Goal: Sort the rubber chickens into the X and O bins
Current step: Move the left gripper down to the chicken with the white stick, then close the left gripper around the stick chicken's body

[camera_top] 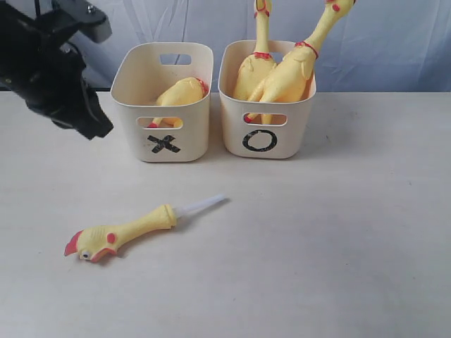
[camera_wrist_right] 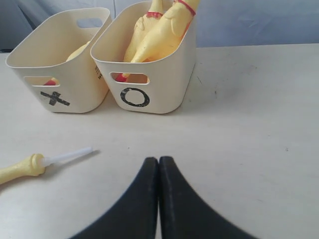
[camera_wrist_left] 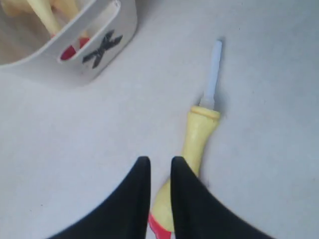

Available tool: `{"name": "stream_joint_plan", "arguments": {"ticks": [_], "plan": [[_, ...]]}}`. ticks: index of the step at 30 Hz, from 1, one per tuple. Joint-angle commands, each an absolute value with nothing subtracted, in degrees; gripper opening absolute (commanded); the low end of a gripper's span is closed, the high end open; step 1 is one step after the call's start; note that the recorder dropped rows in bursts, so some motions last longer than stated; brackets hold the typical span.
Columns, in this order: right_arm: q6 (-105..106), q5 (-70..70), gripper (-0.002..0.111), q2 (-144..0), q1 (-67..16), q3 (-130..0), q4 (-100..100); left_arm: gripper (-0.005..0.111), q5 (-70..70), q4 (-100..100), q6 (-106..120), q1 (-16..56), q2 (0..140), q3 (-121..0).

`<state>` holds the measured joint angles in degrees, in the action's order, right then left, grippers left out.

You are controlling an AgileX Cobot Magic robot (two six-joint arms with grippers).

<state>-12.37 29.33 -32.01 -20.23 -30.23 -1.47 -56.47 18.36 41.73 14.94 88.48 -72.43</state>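
The thin rubber chicken [camera_top: 134, 229] with its white tube [camera_top: 201, 205] lies on the table in front of the X bin [camera_top: 192, 141]. A headless chicken [camera_top: 182, 91] rests inside that bin. Two long-necked chickens [camera_top: 255, 70] [camera_top: 292, 70] stand in the O bin [camera_top: 299, 127]. My left gripper [camera_top: 97, 129] hangs above the table left of the X bin. In the left wrist view this gripper [camera_wrist_left: 157, 162] is slightly open and holds nothing, with the thin chicken [camera_wrist_left: 199, 139] on the table below it. My right gripper [camera_wrist_right: 159, 160] is shut and empty, well short of the O bin [camera_wrist_right: 169, 79].
The two bins stand side by side at the back of the cream table [camera_top: 338, 232], with a pale curtain [camera_top: 394, 35] behind them. The right arm does not show in the exterior view.
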Motion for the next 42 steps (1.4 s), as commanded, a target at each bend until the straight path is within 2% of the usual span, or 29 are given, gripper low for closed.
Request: {"name": "stream_joint_plan", "arguments": {"ticks": [1, 9, 11, 13, 17, 19, 32, 42], "plan": [[-12.02, 29.2, 0.0, -31.62, -20.17, -29.96, -2.19, 0.015, -53.79, 18.63, 44.34, 15.0, 86.24, -65.02], [-12.02, 29.35, 0.0, -31.62, -20.17, -29.96, -2.2, 0.016, -44.41, 25.96, 58.5, 15.0, 86.01, -51.37], [-12.02, 29.35, 0.0, -31.62, -20.17, -29.96, -2.2, 0.02, -40.18, 29.35, 67.33, 16.15, 86.01, -47.56], [-12.02, 29.34, 0.0, -31.62, -20.17, -29.96, -2.09, 0.031, -35.09, 30.68, 71.19, 18.08, 86.01, -44.91], [-12.02, 29.34, 0.0, -31.62, -20.17, -29.96, -2.09, 0.06, -26.13, 32.48, 71.33, 19.63, 86.44, -42.69], [-12.02, 29.34, 0.0, -31.62, -20.17, -29.96, -2.09, 0.068, -25.01, 33.28, 71.33, 19.63, 87.86, -42.69], [-12.02, 29.34, 0.0, -31.62, -20.17, -29.96, -1.81, 0.068, -19.39, 40.36, 80.48, 19.63, 98.61, -42.69], [-12.02, 29.34, 0.0, -31.62, -20.17, -29.96, -1.09, 0.063, -19.24, 48.64, 92.3, 19.63, 102.4, -42.83]]}}
